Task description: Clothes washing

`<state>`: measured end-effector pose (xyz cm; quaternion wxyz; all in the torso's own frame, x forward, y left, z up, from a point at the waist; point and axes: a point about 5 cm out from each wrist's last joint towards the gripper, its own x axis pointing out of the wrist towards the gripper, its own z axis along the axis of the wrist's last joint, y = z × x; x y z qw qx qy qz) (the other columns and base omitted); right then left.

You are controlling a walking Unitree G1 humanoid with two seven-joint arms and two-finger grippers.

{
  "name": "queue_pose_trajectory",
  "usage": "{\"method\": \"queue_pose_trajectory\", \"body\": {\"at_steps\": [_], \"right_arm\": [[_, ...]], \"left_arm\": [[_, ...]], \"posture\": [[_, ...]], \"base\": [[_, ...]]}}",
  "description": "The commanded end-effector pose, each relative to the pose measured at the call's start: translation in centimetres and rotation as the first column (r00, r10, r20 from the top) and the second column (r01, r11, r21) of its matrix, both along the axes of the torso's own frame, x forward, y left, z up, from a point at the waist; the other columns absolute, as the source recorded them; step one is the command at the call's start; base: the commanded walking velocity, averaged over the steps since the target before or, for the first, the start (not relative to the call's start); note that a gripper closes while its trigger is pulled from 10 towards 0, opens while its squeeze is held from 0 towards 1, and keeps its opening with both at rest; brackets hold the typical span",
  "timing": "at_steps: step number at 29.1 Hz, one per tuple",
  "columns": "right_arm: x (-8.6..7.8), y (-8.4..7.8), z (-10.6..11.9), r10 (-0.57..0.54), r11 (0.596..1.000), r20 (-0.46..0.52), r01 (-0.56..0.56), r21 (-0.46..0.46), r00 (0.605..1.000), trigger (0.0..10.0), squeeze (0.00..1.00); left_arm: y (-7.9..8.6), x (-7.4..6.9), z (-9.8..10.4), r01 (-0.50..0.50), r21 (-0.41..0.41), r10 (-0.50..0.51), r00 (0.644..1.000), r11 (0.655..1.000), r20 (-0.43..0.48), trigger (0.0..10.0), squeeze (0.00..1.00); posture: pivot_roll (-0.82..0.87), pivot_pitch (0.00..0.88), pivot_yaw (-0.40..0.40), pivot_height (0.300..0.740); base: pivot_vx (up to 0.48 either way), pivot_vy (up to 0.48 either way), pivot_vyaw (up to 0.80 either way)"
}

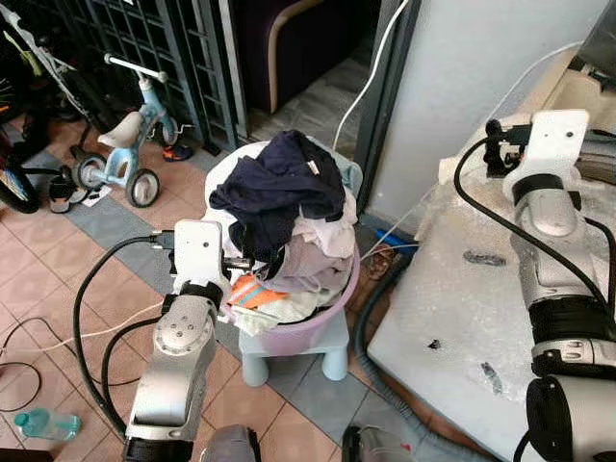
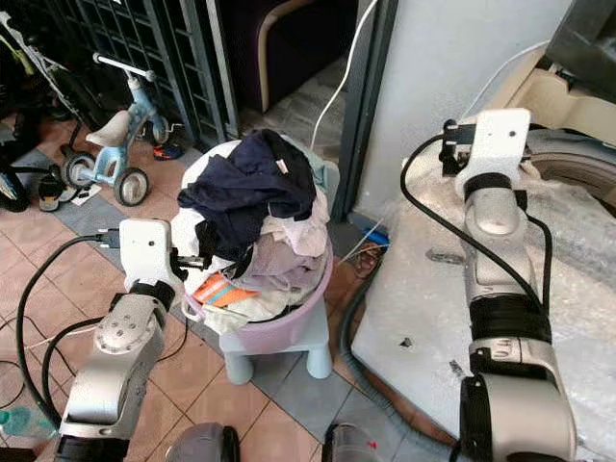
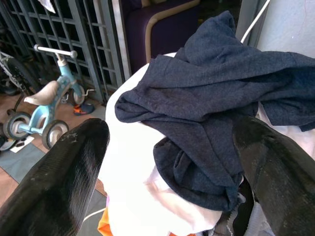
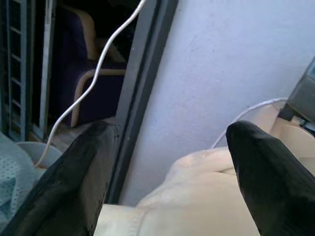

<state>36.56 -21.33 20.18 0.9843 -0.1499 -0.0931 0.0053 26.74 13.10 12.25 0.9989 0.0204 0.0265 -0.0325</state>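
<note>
On a small pale stool [image 1: 294,356], between the tiled floor [image 1: 58,279] and a bubble-wrapped appliance [image 1: 481,308], stands a lilac wash basin [image 1: 322,322] heaped well above its rim with laundry — a dark navy garment [image 1: 279,183] on top, pale pink and white pieces under it, and something orange-striped [image 1: 252,291] low on the near side.

The left hand [image 3: 167,162] is at the side of the heap, its two black fingers spread wide with the navy garment lying between and beyond them; nothing is pinched yet. The right hand [image 4: 165,172] is raised over the wrapped appliance, well apart from the basin, its fingers likewise parted and empty, pointing toward the grey wall [image 4: 236,73] and a white cable [image 4: 93,73].

As for progress, the washing looks barely begun: every garment seems to sit in the basin, none is in either hand, and no open washer drum can be made out. What is left, as I judge it, is nearly everything — closing on the top garment, lifting it clear and carrying the load piece by piece to the machine.

A child's balance bike [image 1: 120,144] stands near the dark grille [image 1: 173,48], away from the work.
</note>
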Motion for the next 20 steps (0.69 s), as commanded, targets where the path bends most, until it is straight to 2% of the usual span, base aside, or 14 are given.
{"method": "queue_pose_trajectory", "body": {"at_steps": [1,5,6,7,8,9,10,11,12,14,15,18,19,20], "right_arm": [[0.6,1.8,0.9,0.104,0.993,-0.009,-0.105,-0.061,0.994,10.0,0.0],[2.3,3.2,0.1,0.133,0.971,-0.157,-0.16,-0.176,0.979,10.0,0.0],[2.7,3.1,-0.3,0.106,0.962,-0.206,-0.152,-0.225,0.973,2.4,0.0],[2.9,3.1,-0.5,0.09,0.958,-0.227,-0.147,-0.245,0.97,0.0,0.0],[3.1,3.0,-0.7,0.076,0.954,-0.244,-0.142,-0.264,0.967,0.0,0.0],[3.4,2.7,-0.6,0.043,0.919,-0.257,-0.139,-0.369,0.965,0.0,0.0],[3.5,2.6,-0.6,0.035,0.903,-0.261,-0.142,-0.404,0.965,0.0,0.0],[3.5,2.6,-0.6,0.035,0.903,-0.261,-0.142,-0.404,0.965,0.0,0.0],[3.6,2.2,-0.3,0.018,0.878,-0.26,-0.139,-0.457,0.966,1.3,0.0],[3.7,1.9,-0.1,0.006,0.858,-0.261,-0.139,-0.495,0.965,1.3,0.0],[3.7,1.0,0.2,-0.028,0.838,-0.262,-0.121,-0.532,0.965,1.9,0.0],[3.9,0.2,0.4,-0.061,0.831,-0.271,-0.102,-0.547,0.961,1.8,0.0],[3.8,-0.5,0.5,-0.093,0.797,-0.258,-0.084,-0.599,0.962,2.3,0.0],[3.8,-0.5,0.5,-0.093,0.797,-0.258,-0.084,-0.599,0.962,2.3,0.0]], "left_arm": [[0.1,0.1,0.1,-0.007,0.012,0.007,1.0,1.0,0.007,10.0,0.0],[-0.1,0.2,0.2,0.005,0.014,-0.006,1.0,1.0,0.011,10.0,0.0],[-0.2,0.3,0.2,0.007,0.014,-0.008,1.0,1.0,0.013,10.0,0.0],[-0.2,0.3,0.2,0.007,0.014,-0.008,1.0,1.0,0.013,10.0,0.0],[-0.3,0.2,0.2,0.007,0.014,-0.007,1.0,1.0,0.013,10.0,0.0],[-0.2,0.1,0.1,0.0,0.012,0.0,1.0,1.0,0.012,10.0,0.0],[-0.2,0.0,0.1,-0.003,0.012,0.003,1.0,1.0,0.012,10.0,0.0],[-0.2,0.0,0.1,-0.003,0.012,0.003,1.0,1.0,0.012,10.0,0.0],[-0.1,-0.2,0.0,-0.01,0.012,0.01,1.0,1.0,0.008,10.0,0.0],[0.0,-0.3,-0.1,-0.013,0.011,0.013,1.0,1.0,0.005,10.0,0.0],[0.0,-0.4,-0.3,-0.02,0.01,0.02,1.0,1.0,-0.002,10.0,0.0],[0.0,-0.4,-0.4,-0.024,0.008,0.024,1.0,1.0,-0.005,10.0,0.0],[-0.1,-0.4,-0.4,-0.024,0.007,0.024,1.0,1.0,-0.006,10.0,0.0],[-0.1,-0.4,-0.4,-0.024,0.007,0.024,1.0,1.0,-0.006,10.0,0.0]], "posture": [[0.07,0.067,0.025,0.74],[0.07,0.067,0.018,0.74],[0.08,0.068,0.01,0.74],[0.08,0.068,0.01,0.74],[0.08,0.07,0.004,0.74],[0.09,0.072,-0.005,0.74],[0.09,0.072,-0.007,0.74],[0.09,0.072,-0.007,0.74],[0.09,0.074,-0.016,0.74],[0.09,0.075,-0.02,0.74],[0.09,0.076,-0.027,0.74],[0.09,0.076,-0.029,0.74],[0.09,0.074,-0.03,0.74],[0.09,0.074,-0.03,0.74]], "base": [[0.0,0.0,0.0],[0.0,0.0,0.0],[0.0,0.0,0.0],[0.0,0.0,0.0],[0.0,0.0,0.0],[0.0,0.0,0.0],[0.0,0.0,0.0],[0.0,0.0,0.0],[0.0,0.0,0.0],[0.0,0.0,0.0],[0.0,0.0,0.0],[0.0,0.0,0.0],[0.0,0.0,0.0],[0.0,0.0,0.0]]}}
